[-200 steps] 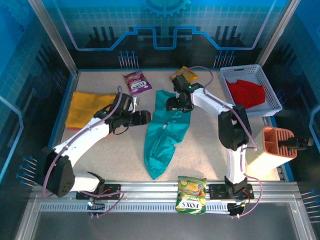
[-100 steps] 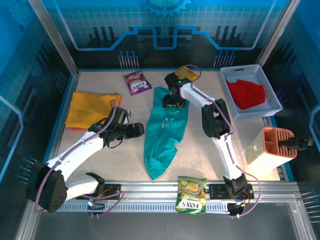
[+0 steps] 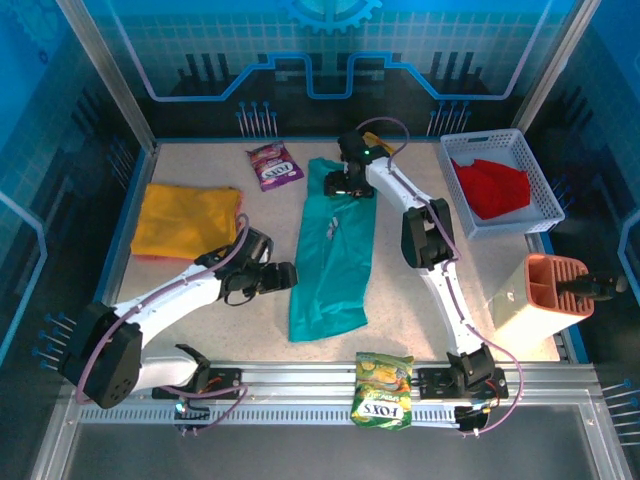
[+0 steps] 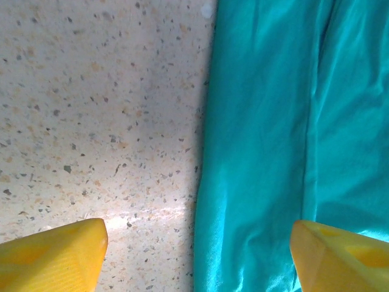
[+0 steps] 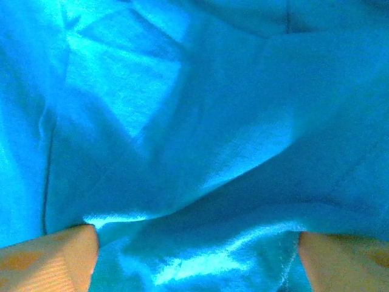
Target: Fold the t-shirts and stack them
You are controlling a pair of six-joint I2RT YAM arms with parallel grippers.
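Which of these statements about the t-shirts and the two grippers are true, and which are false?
1. The red t-shirt lies in the white basket. True.
2. The yellow-orange t-shirt lies on top of the teal t-shirt. False: it lies apart from it, on the left side of the table.
3. The left gripper is open at the left edge of the teal t-shirt, one finger over bare table and one over cloth. True.
4. The right gripper is at the near end of the teal t-shirt. False: it is at the far end.
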